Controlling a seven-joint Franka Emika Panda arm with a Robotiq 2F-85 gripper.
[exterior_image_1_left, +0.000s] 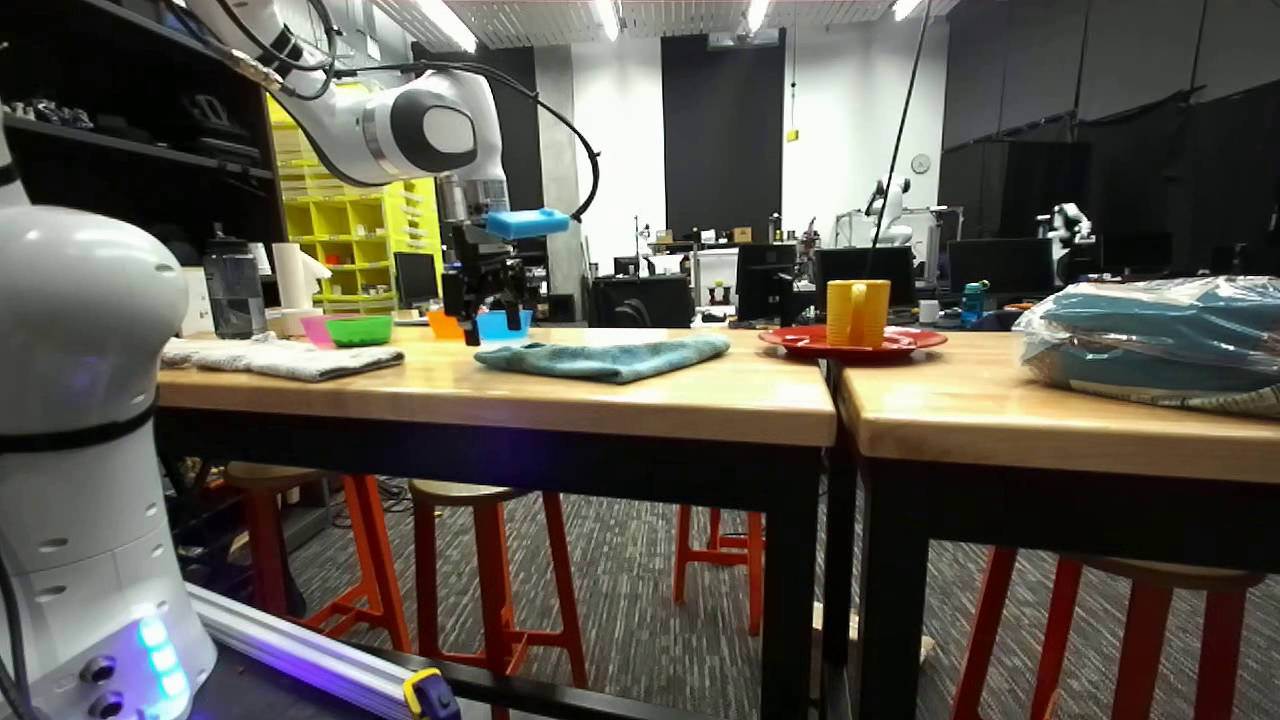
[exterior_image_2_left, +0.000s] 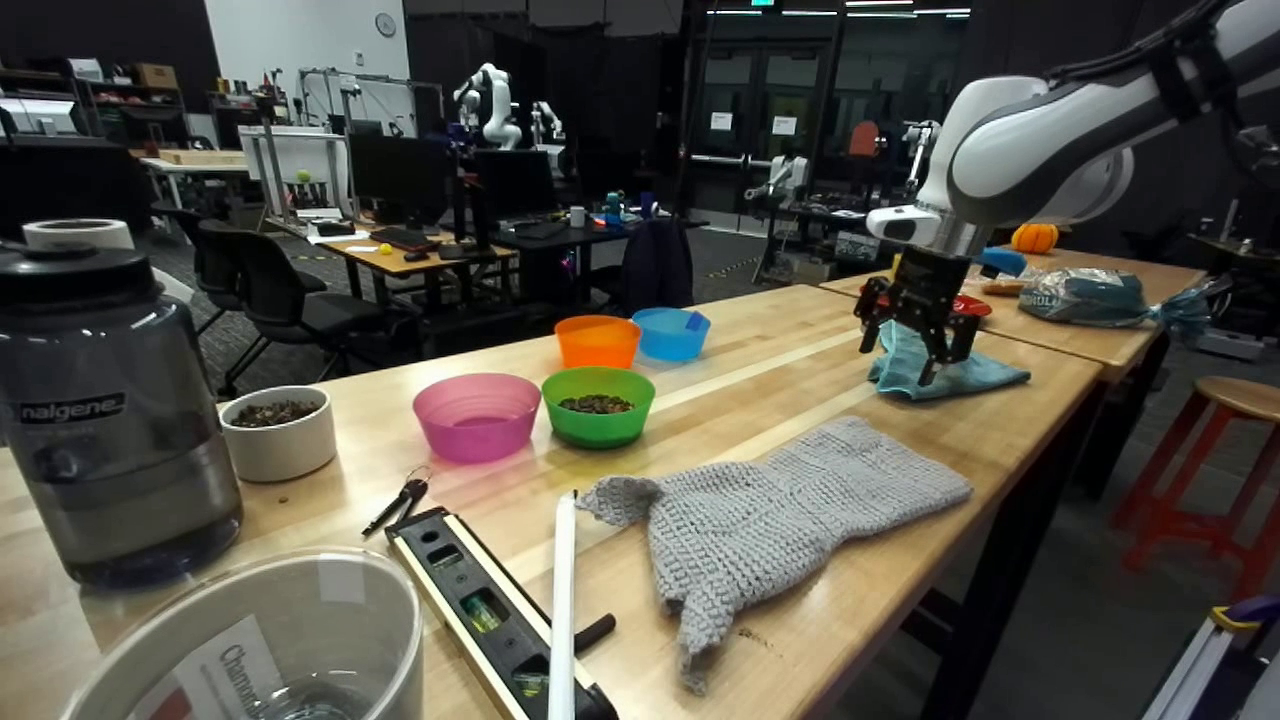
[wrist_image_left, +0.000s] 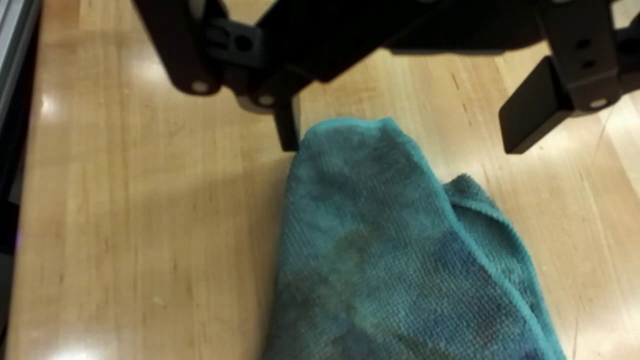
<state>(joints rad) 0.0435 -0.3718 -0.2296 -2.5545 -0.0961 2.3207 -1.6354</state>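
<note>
Black hand (wrist_image_left: 404, 139), released, spread wide, just above one end of teal cloth (wrist_image_left: 380, 250), wooden table (wrist_image_left: 150, 225) beneath

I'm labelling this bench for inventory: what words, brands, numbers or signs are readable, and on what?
"nalgene": on the gray bottle
"Chamo…", ending unclear: on the label on or in the foreground cup
Too small or blurred: the label's smaller print, lettering on the plastic-wrapped bundle, door papers, wall clock, green overhead sign
</note>
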